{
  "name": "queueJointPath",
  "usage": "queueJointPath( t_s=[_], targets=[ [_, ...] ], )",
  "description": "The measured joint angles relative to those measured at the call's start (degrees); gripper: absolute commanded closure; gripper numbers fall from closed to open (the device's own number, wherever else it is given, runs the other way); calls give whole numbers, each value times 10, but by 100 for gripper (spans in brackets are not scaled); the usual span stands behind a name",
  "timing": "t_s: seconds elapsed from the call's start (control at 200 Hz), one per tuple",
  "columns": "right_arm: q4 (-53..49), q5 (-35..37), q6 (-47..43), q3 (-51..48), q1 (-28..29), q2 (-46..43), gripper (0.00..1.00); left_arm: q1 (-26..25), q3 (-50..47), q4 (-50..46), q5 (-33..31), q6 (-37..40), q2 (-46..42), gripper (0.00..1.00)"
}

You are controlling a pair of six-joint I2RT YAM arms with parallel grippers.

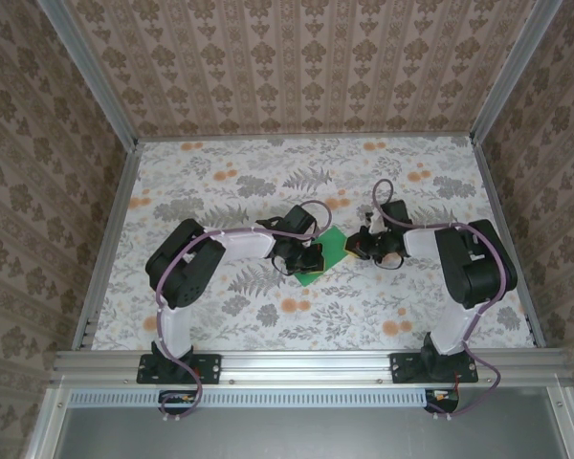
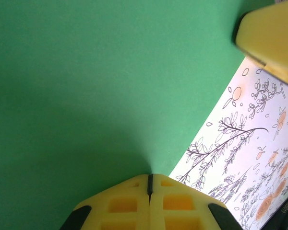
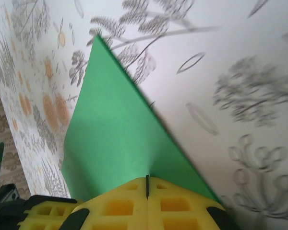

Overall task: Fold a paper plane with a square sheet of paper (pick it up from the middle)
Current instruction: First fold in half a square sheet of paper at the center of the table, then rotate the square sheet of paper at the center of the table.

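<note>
Green paper (image 1: 331, 247), edges clamped, hidden in left end effector (image 2: 150, 178), right end effector (image 3: 147, 179)

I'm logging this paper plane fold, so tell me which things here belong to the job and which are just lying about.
Part of the job:
green sheet of paper
left gripper, shut on the paper
right gripper, shut on the paper

Just there:
floral cloth under everything
wallpapered walls
metal frame

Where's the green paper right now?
In the top view the paper is mid-table over the cloth, pinched between the left gripper and the right gripper.
</note>
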Motion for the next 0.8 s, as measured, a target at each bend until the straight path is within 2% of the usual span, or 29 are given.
queueJointPath(
  t_s=[0.235, 0.445, 0.66, 0.795],
  targets=[
    [-12, 87, 5, -5, -26, -51, 94, 0, 25, -43, -5, 48, 8, 100],
    [-26, 102, 4, -7, -24, -118, 93, 4, 61, -102, -7, 143, 20, 100],
    [-29, 89, 6, -9, 26, -109, 93, 29, 92, -168, -11, 263, 26, 100],
    [-30, 82, 11, -4, 60, -75, 93, 41, 111, -190, -9, 309, 26, 100]
  ],
)
